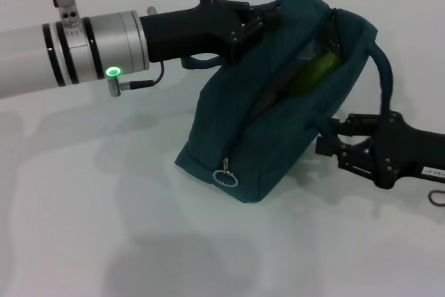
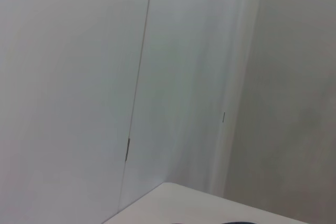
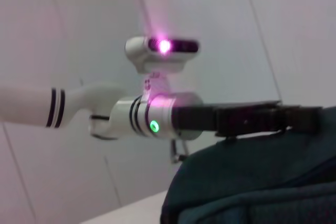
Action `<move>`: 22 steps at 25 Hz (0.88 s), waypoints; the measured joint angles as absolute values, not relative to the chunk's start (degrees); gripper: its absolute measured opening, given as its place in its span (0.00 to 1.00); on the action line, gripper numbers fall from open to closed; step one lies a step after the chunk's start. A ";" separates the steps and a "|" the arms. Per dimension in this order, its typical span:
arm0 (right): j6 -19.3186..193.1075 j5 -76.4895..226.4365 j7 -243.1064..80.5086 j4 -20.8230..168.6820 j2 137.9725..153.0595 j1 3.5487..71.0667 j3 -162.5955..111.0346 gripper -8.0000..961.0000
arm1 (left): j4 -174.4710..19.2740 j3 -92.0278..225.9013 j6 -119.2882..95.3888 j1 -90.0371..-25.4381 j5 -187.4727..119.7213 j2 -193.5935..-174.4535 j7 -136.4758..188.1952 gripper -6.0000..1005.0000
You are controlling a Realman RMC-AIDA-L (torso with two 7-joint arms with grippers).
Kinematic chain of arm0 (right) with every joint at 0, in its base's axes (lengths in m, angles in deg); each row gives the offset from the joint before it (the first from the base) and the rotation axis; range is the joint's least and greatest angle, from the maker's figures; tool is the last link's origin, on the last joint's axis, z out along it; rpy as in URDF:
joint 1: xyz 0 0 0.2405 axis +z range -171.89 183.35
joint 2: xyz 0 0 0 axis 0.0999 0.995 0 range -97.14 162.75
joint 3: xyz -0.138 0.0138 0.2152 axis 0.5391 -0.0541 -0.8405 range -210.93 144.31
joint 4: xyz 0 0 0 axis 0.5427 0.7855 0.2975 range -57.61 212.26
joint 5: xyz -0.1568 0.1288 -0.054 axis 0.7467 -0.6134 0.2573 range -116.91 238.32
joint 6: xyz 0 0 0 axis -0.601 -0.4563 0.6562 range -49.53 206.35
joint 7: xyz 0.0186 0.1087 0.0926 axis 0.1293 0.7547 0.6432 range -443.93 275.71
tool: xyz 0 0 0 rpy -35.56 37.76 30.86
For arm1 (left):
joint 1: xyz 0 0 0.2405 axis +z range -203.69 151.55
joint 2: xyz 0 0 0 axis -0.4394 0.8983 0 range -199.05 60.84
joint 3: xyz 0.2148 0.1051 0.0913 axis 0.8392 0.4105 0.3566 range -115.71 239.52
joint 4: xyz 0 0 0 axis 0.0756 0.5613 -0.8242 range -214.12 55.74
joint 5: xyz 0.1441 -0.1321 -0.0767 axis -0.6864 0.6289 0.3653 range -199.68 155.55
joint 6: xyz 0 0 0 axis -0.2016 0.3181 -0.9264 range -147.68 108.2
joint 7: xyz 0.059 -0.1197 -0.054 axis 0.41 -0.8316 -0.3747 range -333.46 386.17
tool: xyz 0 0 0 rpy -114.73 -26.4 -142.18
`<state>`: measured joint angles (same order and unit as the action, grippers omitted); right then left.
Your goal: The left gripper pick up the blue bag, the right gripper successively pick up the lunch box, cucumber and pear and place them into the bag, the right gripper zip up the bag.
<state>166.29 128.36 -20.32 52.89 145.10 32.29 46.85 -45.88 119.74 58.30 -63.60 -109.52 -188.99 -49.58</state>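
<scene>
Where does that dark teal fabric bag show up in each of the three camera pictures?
Head view: the dark teal fabric bag fills the middle, its top gripped by the left hand.
Left wrist view: not in it; only wall and a table corner.
Right wrist view: bag along the lower edge.
Shared landmark: the left arm's green light.

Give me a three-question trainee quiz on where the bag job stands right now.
1. True or false: the blue bag is fully zipped.
2. Which claw grips the bag's top edge? A) left claw B) right claw
3. What colour is the item showing through the bag's opening?

Key:
1. False: the opening gapes, and the zipper pull sits at the near lower end.
2. A; the right claw is low beside the bag on the table.
3. Green.
</scene>
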 joint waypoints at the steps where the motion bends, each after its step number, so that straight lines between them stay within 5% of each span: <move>1: 166.25 128.98 -20.08 52.89 145.11 32.61 46.88 0.33 | -45.88 119.74 58.30 -63.60 -109.52 -188.99 -49.58 0.05; 10: 167.50 129.70 -22.30 51.18 145.25 30.97 44.76 0.29 | -46.03 119.31 58.08 -63.15 -109.41 -188.99 -49.17 0.05; 15: 169.28 129.68 -25.45 50.81 146.78 27.96 37.35 0.12 | -48.51 119.62 58.03 -63.08 -107.02 -188.99 -46.23 0.05; 22: 171.43 129.66 -27.50 51.10 147.78 26.03 33.13 0.09 | -53.16 119.27 58.03 -62.98 -101.86 -188.94 -45.05 0.05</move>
